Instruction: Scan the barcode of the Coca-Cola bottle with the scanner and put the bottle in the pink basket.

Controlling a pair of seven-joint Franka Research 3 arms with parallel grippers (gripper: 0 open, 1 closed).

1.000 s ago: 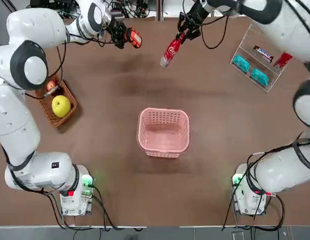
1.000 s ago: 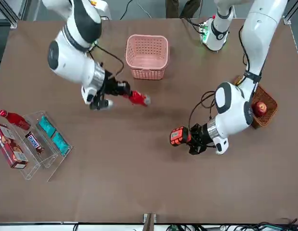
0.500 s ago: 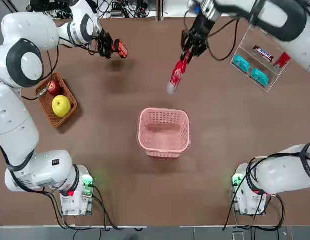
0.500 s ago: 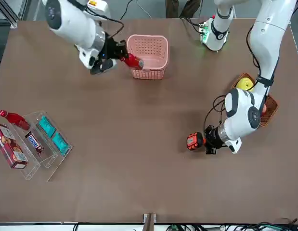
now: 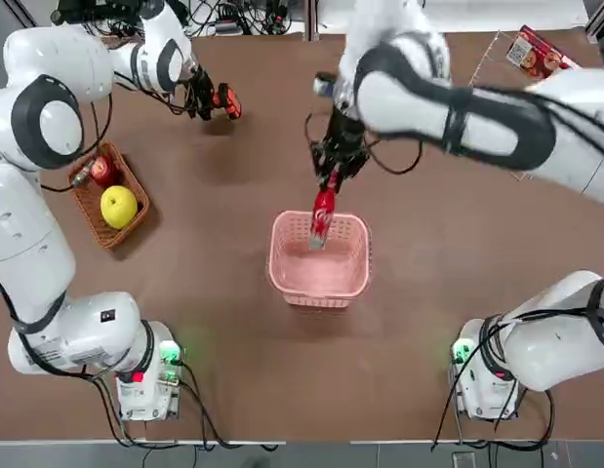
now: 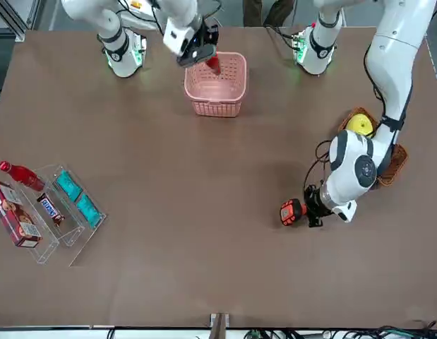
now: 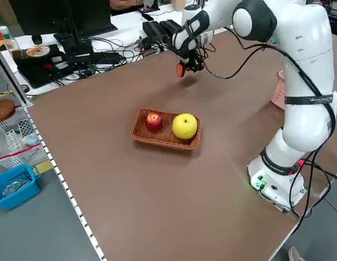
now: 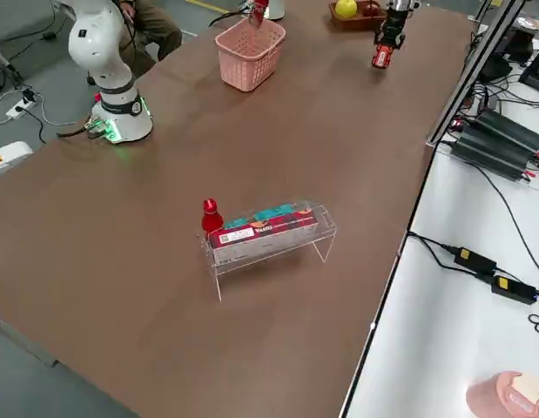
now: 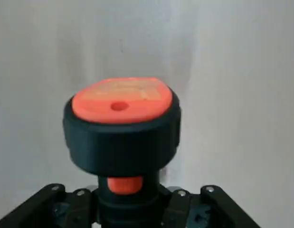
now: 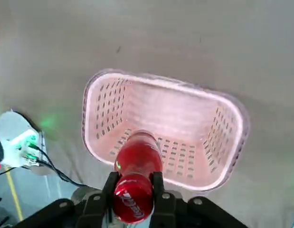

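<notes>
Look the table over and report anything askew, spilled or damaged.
Nothing stands out: the pink basket and the wicker basket sit upright, the fruit lies inside the wicker one, and the right tool grips the Coca-Cola bottle.

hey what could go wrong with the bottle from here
The Coca-Cola bottle is pinched in the right gripper's jaws and hangs near one end of the pink basket. Let go here, it might clip the rim and tip outward.

The basket looks light and loose on the table, so lowering the bottle against its wall could push it along.

The bottle's smooth, rounded sides could also let it twist between the jaws if it bumps the rim.
</notes>
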